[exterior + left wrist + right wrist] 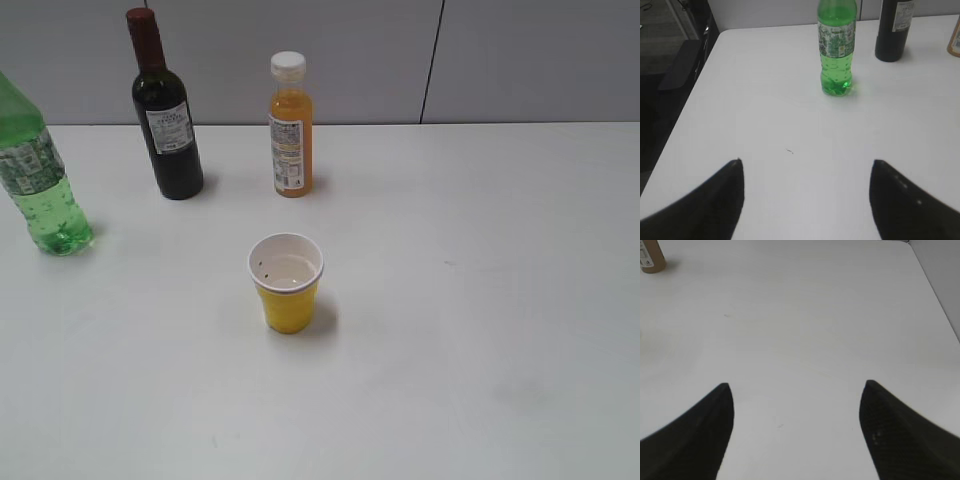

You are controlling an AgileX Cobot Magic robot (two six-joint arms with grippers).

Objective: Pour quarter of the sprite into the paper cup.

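Note:
The sprite, a tall green bottle with a label band, stands upright at the table's left edge; the left wrist view shows the sprite ahead, its top cut off. A yellow paper cup with a white inside stands upright mid-table. My left gripper is open, well short of the sprite, only bare table between its fingers. Open as well, my right gripper hangs over bare table, far from both. Neither gripper shows in the exterior view.
A dark wine bottle with a red cap and an orange juice bottle with a white cap stand at the back. The table's left edge drops off beside the sprite; its right edge shows in the right wrist view.

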